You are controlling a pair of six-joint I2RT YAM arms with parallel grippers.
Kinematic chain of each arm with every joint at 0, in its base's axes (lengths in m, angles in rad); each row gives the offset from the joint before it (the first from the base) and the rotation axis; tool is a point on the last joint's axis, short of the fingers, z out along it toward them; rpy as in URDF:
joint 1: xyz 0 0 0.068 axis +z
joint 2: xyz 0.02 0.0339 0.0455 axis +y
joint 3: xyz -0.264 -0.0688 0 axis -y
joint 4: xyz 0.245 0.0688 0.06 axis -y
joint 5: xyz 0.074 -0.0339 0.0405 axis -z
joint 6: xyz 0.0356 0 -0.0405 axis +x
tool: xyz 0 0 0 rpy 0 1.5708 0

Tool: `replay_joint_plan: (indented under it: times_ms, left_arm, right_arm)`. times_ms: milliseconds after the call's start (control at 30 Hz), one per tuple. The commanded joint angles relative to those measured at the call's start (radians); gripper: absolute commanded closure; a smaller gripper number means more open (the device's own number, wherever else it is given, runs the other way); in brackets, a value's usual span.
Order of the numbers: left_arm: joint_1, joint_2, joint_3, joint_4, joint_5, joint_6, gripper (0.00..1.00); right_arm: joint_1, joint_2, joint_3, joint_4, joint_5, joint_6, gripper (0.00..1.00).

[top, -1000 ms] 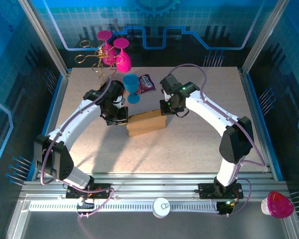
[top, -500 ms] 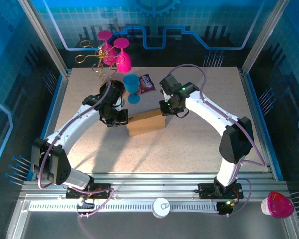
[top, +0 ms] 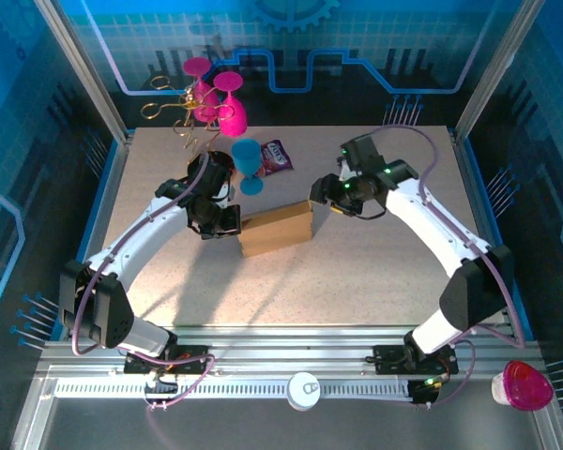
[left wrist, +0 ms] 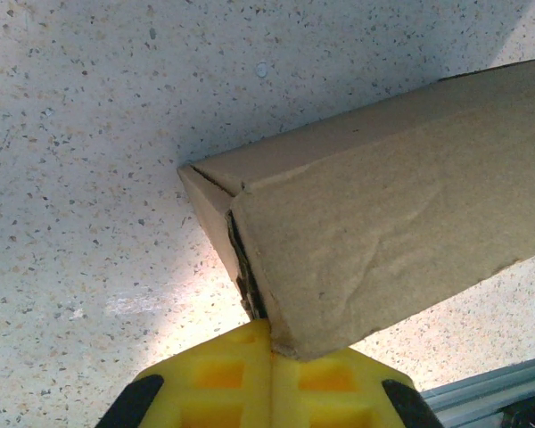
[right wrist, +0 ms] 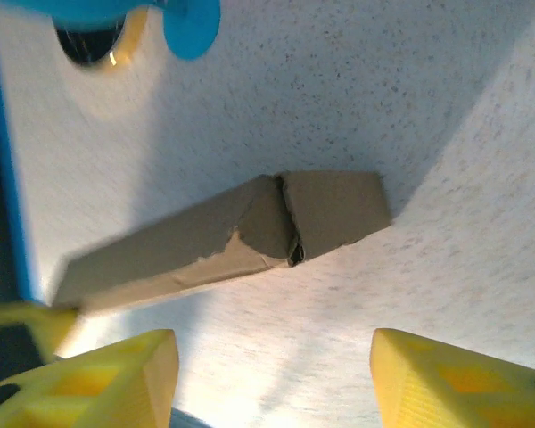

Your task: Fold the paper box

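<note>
Top external: the box (top: 276, 228) lies mid-table, long axis left-right. Left claw (top: 227, 222), fingers together, touches its left end. Right claw (top: 317, 193), spread wide and empty, sits just off its right end.

Reference item: blue goblet (top: 247, 161), upright on the speckled table (top: 357, 281) near its far edge; its round foot (right wrist: 183, 18) appears in the right wrist view.

- Purple snack packet (top: 276, 157): lying flat, just right of the goblet.
- Gold wire rack (top: 174, 112): behind and left of the goblet, at the table's far edge.
- Pink glasses (top: 216, 98): on the rack, behind the goblet.
- White round cap (top: 303, 389): well in front of the goblet, on the near aluminium rail (top: 216, 386).
- Pink domed cup (top: 523, 384): well in front and far right of the goblet, beyond the table's near right corner.
</note>
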Motion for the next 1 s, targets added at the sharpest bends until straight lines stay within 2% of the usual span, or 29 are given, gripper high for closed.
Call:
replay_joint_plan:
  times_ms: [0,133,267,533,767,933,967]
  left_arm:
    - [-0.003,0.026,-0.003,-0.033,-0.017,0.009,1.0]
    - [-0.003,0.027,0.001,-0.035,-0.017,0.012,1.0]
    - [-0.003,0.03,0.004,-0.036,-0.018,0.013,1.0]
    - [-0.002,0.039,0.015,-0.037,-0.017,0.014,1.0]
    - [-0.003,0.041,0.024,-0.04,-0.017,0.013,1.0]
    - [-0.003,0.038,0.031,-0.043,-0.015,0.012,1.0]
    - [-0.003,0.037,0.033,-0.044,-0.015,0.012,0.95]
  right_arm:
    - [-0.029,-0.054,-0.169,0.293,-0.157,0.43,0.37]
    - [-0.029,-0.067,-0.292,0.588,-0.18,0.706,0.35]
    - [-0.028,-0.039,-0.311,0.642,-0.215,0.805,0.35]
    - [-0.027,0.004,-0.361,0.667,-0.26,0.844,0.35]
    - [-0.029,0.017,-0.367,0.613,-0.268,0.811,0.37]
    - [-0.031,0.044,-0.371,0.639,-0.266,0.806,0.5]
    - [-0.032,0.046,-0.373,0.637,-0.264,0.802,0.54]
